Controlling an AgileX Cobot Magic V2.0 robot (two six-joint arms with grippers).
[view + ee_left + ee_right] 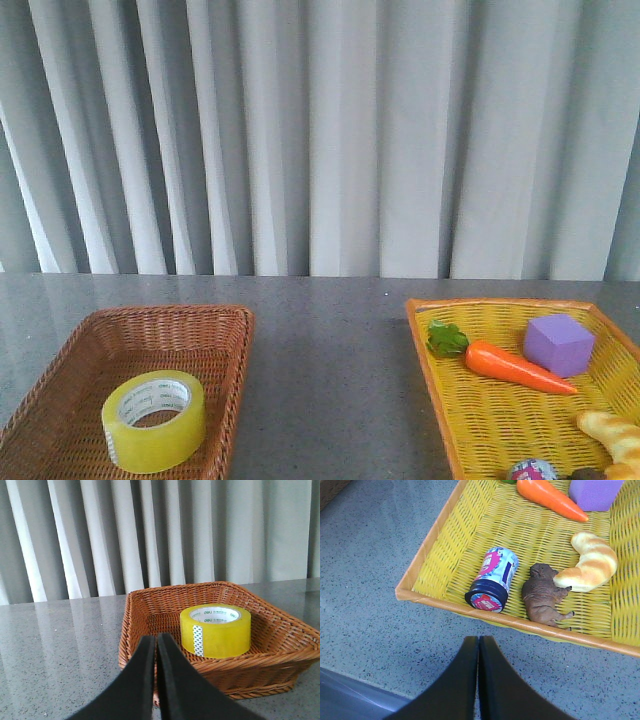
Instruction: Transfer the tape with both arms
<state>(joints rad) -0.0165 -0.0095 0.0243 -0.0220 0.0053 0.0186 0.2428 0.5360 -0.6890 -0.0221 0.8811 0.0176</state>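
The tape (154, 420), a yellow roll with a white printed core, lies flat inside the brown wicker basket (225, 330) at the front left of the table. The left wrist view shows the tape (216, 630) in the basket (135, 630), beyond my left gripper (156, 639), which is shut with nothing in it and sits just outside the basket's near rim. My right gripper (479, 640) is shut and empty over the grey table, short of the yellow basket (427, 550). Neither arm appears in the front view.
The yellow basket (425, 340) at the right holds a carrot (515, 368), a purple cube (559, 344), a bread piece (587, 562), a small can (492, 580) and a brown animal figure (544, 599). A grey curtain hangs behind the table. The table edge (350, 690) is near my right gripper.
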